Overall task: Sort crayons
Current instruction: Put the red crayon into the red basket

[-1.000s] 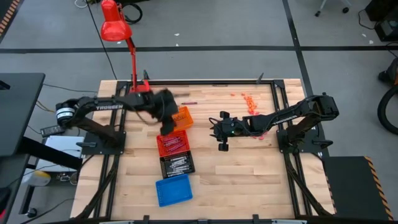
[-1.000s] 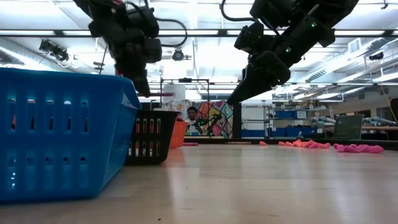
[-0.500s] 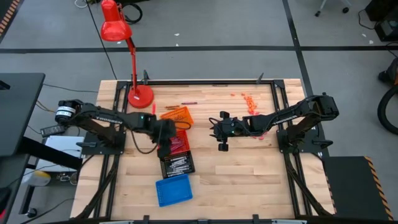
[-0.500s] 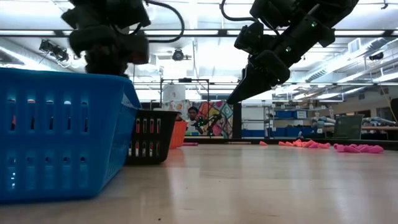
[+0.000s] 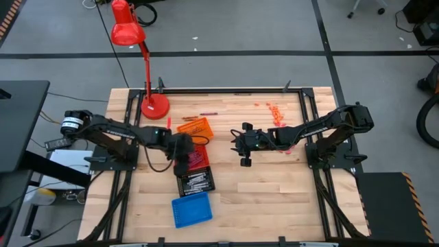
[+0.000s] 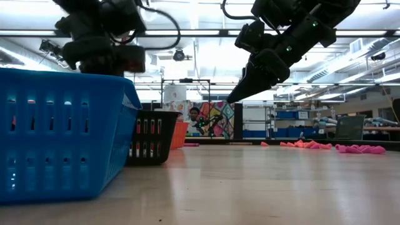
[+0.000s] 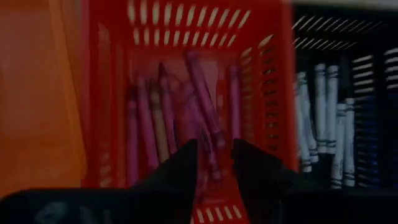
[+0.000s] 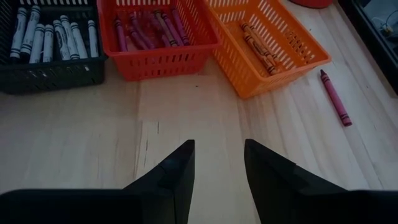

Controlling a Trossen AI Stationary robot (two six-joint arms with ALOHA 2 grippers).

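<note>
My left gripper (image 5: pixel 182 156) is moving over the red tray (image 5: pixel 199 158) with its fingers apart. The red tray (image 7: pixel 186 93) holds several maroon crayons (image 7: pixel 146 124). One maroon crayon (image 7: pixel 202 115) runs toward the gap between the fingers, and I cannot tell whether they touch it. My right gripper (image 5: pixel 244 143) is open and empty above bare table at the middle. The orange tray (image 8: pixel 267 43) holds orange crayons (image 8: pixel 258 43), and the black tray (image 8: pixel 53 50) holds grey-white crayons (image 8: pixel 37 34). A loose maroon crayon (image 8: pixel 336 98) lies on the table beyond the orange tray.
The orange (image 5: pixel 195 127), red, black (image 5: pixel 195 181) and blue (image 5: pixel 191 208) trays stand in a row from far to near. A pile of limp orange-pink pieces (image 5: pixel 274 110) lies at the far right. A red desk lamp (image 5: pixel 152 104) stands at the far left.
My left gripper has gone from the far side by the orange tray toward the table's near edge and is still moving above the red tray.
</note>
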